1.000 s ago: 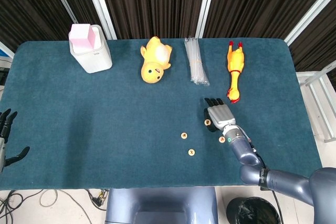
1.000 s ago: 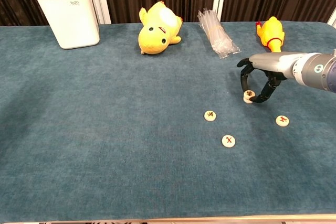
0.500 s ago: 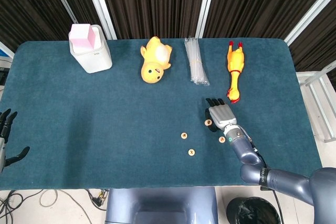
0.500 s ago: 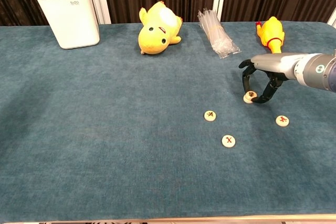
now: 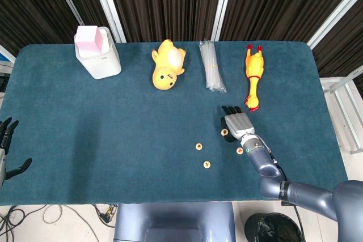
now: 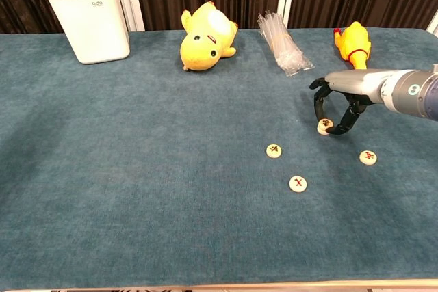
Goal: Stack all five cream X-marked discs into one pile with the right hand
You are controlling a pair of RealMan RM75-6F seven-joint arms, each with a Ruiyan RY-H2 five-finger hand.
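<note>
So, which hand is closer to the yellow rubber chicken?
Right. The right hand sits just below the rubber chicken; the left hand is at the table's far left edge.

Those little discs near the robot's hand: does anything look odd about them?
Only four spots show. Three discs lie singly; the one under the right hand looks thicker, perhaps two stacked.

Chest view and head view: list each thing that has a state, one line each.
right hand: fingers curved down around a disc
disc under the hand: on the cloth; whether it is single or a pile cannot be told
three loose discs: flat, apart, unstacked
left hand: open, over the table's left edge
plush duck: on its side
rubber chicken: lying flat
</note>
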